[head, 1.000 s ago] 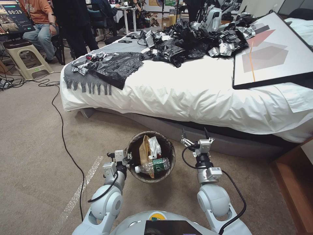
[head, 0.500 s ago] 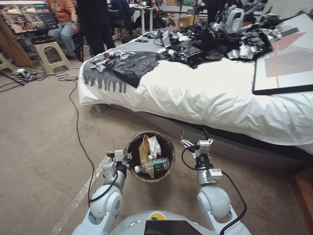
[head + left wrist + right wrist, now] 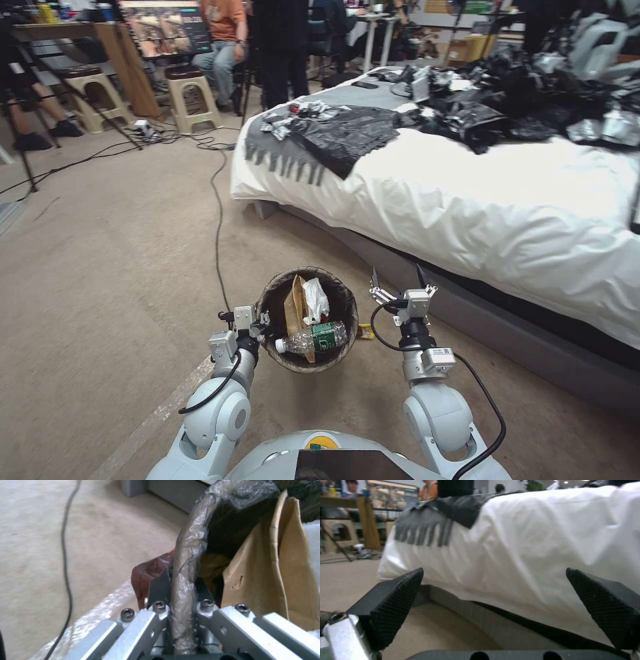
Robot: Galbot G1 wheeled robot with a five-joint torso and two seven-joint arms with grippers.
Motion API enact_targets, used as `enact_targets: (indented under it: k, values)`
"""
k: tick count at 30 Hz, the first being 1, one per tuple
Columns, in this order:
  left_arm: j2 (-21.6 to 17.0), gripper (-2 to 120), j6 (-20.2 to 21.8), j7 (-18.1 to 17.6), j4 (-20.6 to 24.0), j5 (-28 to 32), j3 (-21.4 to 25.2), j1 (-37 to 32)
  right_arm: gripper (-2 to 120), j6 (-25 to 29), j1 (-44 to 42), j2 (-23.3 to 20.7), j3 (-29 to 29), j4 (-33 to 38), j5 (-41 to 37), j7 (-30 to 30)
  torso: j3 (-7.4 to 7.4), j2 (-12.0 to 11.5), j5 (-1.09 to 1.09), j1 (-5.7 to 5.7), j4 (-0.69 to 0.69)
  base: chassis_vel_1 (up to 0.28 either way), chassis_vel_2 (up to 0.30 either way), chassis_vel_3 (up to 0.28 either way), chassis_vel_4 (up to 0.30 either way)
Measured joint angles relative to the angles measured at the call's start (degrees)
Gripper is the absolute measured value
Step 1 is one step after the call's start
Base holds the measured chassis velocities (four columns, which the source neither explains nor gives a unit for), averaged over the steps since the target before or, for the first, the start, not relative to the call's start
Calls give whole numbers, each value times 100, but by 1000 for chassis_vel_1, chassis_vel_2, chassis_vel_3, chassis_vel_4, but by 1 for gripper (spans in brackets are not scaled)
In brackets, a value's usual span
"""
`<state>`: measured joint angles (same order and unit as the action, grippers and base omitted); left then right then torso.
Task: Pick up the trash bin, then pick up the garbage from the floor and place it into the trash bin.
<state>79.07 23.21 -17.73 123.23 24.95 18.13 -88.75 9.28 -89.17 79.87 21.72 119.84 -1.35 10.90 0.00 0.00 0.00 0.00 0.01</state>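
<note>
At lower centre of the head view, my left gripper [image 3: 262, 325] pinches the brown-lined rim of the round brown plastic trash bin [image 3: 277, 357], my right gripper [image 3: 397, 273] gaping empty beside it.

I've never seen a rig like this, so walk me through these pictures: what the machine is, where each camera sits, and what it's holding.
It is a wheeled robot with two arms. One picture looks down from its head; the other two come from cameras on its wrists. The left hand is shut on the rim of the bin, holding it above the carpet. Inside are a paper bag, a tissue and a bottle. The right hand is open and empty, facing the bed.
</note>
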Motion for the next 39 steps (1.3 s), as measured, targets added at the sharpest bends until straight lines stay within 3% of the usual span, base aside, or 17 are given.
enact_targets:
  k: [18, 39]
  values:
    - [-13, 0, -8, 2, -2, -4, -16, 5, 100, 8, -56, 4, 41, 17, 26, -3, 0, 0, 0, 0, -2, 117, 115, 116, 121]
    - [-14, 0, -163, 26, -49, -174, -23, 24, 100, -34, 4, -30, 153, 3, 39, -83, 0, 0, 1, 0, -2, 1, 3, 2, 2]
